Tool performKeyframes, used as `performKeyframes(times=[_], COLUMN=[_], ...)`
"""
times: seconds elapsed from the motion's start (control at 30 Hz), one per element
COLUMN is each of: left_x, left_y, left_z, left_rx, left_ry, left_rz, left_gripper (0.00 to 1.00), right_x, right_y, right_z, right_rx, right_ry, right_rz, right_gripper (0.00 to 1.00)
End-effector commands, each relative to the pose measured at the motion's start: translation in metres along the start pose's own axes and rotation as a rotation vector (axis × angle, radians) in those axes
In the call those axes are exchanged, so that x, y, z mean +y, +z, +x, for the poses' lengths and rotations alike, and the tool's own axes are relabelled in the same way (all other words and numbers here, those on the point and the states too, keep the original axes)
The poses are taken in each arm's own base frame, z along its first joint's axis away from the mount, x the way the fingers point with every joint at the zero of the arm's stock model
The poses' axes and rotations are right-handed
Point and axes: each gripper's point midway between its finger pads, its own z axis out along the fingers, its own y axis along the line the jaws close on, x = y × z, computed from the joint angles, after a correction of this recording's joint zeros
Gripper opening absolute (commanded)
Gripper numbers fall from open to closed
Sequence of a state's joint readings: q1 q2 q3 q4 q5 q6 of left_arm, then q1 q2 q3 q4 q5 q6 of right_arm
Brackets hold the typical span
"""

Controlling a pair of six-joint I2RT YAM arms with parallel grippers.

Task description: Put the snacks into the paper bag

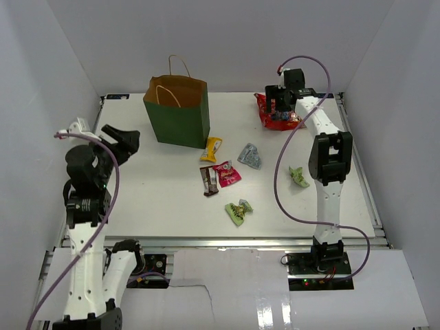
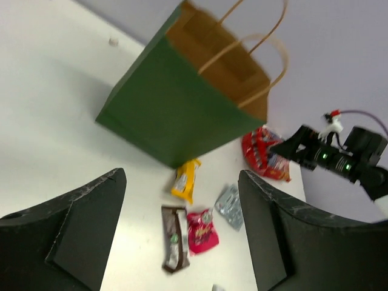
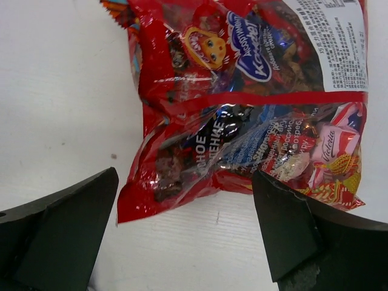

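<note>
Place: we're looking at a robotics lab cell, a built test rig rather than a home or a shop.
Walls: we see plain white panels (image 1: 41, 82) boxing the table (image 1: 158, 185) in on three sides.
Arms: here's a left arm (image 1: 86, 206) and a right arm (image 1: 328, 172), both bolted at the near edge, all bare machine.
Cabling: we catch purple cables (image 1: 277, 180) looping in the open along the arms.
Frame: we spot a metal rail (image 1: 227, 242) along the table's front.
Props: we have a paper bag (image 1: 177, 120) and scattered snacks (image 1: 227, 174) on the white top.
</note>
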State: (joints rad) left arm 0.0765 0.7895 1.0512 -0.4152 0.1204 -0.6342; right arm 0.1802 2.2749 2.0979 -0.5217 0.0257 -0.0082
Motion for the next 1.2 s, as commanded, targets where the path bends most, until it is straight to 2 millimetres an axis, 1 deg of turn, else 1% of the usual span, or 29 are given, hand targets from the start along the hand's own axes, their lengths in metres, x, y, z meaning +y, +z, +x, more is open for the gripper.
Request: performKeyframes(times=[0.0, 0.03, 0.07, 0.1, 0.13, 0.17, 0.23, 0.33, 0.37, 0.4, 0.43, 0.53, 0.6, 0.63, 0.67, 0.73, 0.77, 0.8, 0.83, 0.87, 0.9, 0.93, 0.97, 1.0, 1.03, 1.07, 1.1, 1.13, 1.17], left_x=[0.032, 0.042, 0.039, 0.042, 0.048, 0.046, 0.048, 0.047, 0.047, 0.047, 0.048, 0.052, 0.054, 0.054, 0.055, 0.056, 0.055, 0.055, 0.055, 0.055, 0.056, 0.056, 0.057, 0.056, 0.056, 0.056, 0.056, 0.056, 0.056], left_y=[-0.015, -0.019, -0.029, -0.033, -0.035, -0.041, -0.043, -0.044, -0.043, -0.042, -0.042, -0.041, -0.041, -0.041, -0.040, -0.040, -0.041, -0.041, -0.041, -0.042, -0.042, -0.042, -0.042, -0.043, -0.042, -0.042, -0.042, -0.042, -0.041], left_z=[0.049, 0.066, 0.066, 0.070, 0.079, 0.078, 0.082, 0.083, 0.086, 0.088, 0.089, 0.097, 0.103, 0.103, 0.104, 0.106, 0.107, 0.107, 0.108, 0.108, 0.109, 0.110, 0.110, 0.110, 0.110, 0.111, 0.112, 0.111, 0.112], left_rx=[0.099, 0.126, 0.101, 0.095, 0.102, 0.080, 0.080, 0.093, 0.107, 0.114, 0.120, 0.135, 0.146, 0.146, 0.148, 0.153, 0.155, 0.155, 0.158, 0.154, 0.155, 0.154, 0.153, 0.152, 0.151, 0.152, 0.154, 0.152, 0.155], left_ry=[-0.042, -0.066, -0.103, -0.125, -0.142, -0.166, -0.176, -0.178, -0.181, -0.189, -0.195, -0.221, -0.229, -0.230, -0.231, -0.233, -0.233, -0.235, -0.235, -0.238, -0.236, -0.236, -0.237, -0.239, -0.237, -0.236, -0.234, -0.234, -0.234], left_rz=[-0.074, -0.087, -0.071, -0.074, -0.084, -0.074, -0.073, -0.074, -0.074, -0.075, -0.076, -0.084, -0.086, -0.084, -0.084, -0.085, -0.083, -0.083, -0.079, -0.078, -0.078, -0.077, -0.076, -0.074, -0.071, -0.070, -0.067, -0.065, -0.062], left_gripper=[0.85, 0.88, 0.89, 0.89, 0.89, 0.89, 0.89, 0.89, 0.89, 0.89, 0.89, 0.89, 0.89, 0.89, 0.89, 0.89, 0.89, 0.89, 0.89, 0.89, 0.89, 0.89, 0.90, 0.90, 0.90, 0.90, 0.90, 0.90, 0.90], right_x=[-0.001, 0.001, 0.004, 0.003, 0.004, 0.007, 0.004, 0.003, 0.001, 0.000, -0.003, -0.008, -0.008, -0.008, -0.008, 0.004, 0.003, 0.018, 0.023, 0.030, 0.036, 0.042, 0.048, 0.052, 0.056, 0.060, 0.064, 0.067, 0.074], right_y=[0.006, 0.010, 0.014, 0.022, 0.027, 0.030, 0.043, 0.052, 0.052, 0.052, 0.051, 0.051, 0.051, 0.051, 0.051, 0.041, 0.038, 0.024, 0.017, 0.007, -0.011, -0.022, -0.034, -0.058, -0.072, -0.094, -0.106, -0.120, -0.138], right_z=[-0.035, -0.030, -0.026, -0.019, -0.017, -0.017, -0.008, -0.001, -0.001, 0.001, 0.002, 0.005, 0.006, 0.008, 0.009, 0.002, 0.007, -0.006, -0.011, -0.012, -0.027, -0.034, -0.030, -0.053, -0.060, -0.063, -0.068, -0.082, -0.084], right_rx=[-0.126, -0.116, -0.107, -0.098, -0.097, -0.101, -0.090, -0.081, -0.080, -0.075, -0.075, -0.071, -0.070, -0.063, -0.059, -0.069, -0.057, -0.086, -0.099, -0.101, -0.148, -0.173, -0.179, -0.269, -0.304, -0.331, -0.343, -0.406, -0.415], right_ry=[0.117, 0.121, 0.138, 0.146, 0.147, 0.147, 0.143, 0.134, 0.133, 0.129, 0.131, 0.140, 0.145, 0.141, 0.142, 0.139, 0.137, 0.124, 0.119, 0.112, 0.090, 0.078, 0.085, 0.054, 0.042, 0.030, 0.048, 0.017, 0.004], right_rz=[0.086, 0.097, 0.100, 0.115, 0.119, 0.120, 0.148, 0.171, 0.175, 0.180, 0.185, 0.190, 0.165, 0.151, 0.129, 0.034, -0.004, -0.124, -0.168, -0.273, -0.348, -0.412, -0.524, -0.581, -0.640, -0.733, -0.790, -0.837, -0.918], right_gripper=[0.97, 0.98, 0.99, 1.00, 1.00, 0.95, 0.93, 0.78, 0.67, 0.61, 0.50, 0.37, 0.24, 0.11, 0.08, 0.08, 0.08, 0.08, 0.08, 0.08, 0.08, 0.08, 0.08, 0.08, 0.08, 0.08, 0.08, 0.08, 0.08])
